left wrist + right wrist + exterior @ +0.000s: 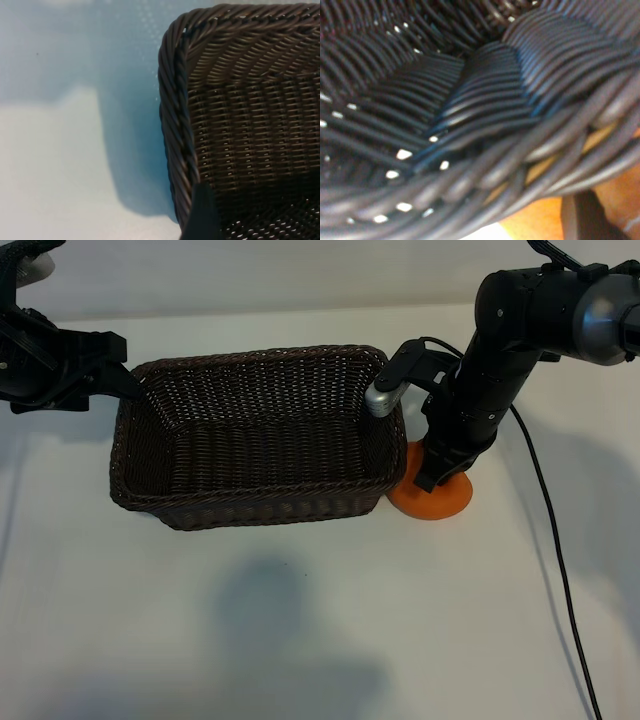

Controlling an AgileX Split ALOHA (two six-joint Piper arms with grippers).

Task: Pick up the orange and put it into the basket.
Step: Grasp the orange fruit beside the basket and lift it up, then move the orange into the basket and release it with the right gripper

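Robot test bench, lab-type setting: plain white counter point(300, 640), two black arms mounted apart, loose cable point(560, 570) trailing across the surface.

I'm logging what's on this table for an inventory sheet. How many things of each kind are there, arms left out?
Wicker basket: 1
Orange disc: 1
Total: 2
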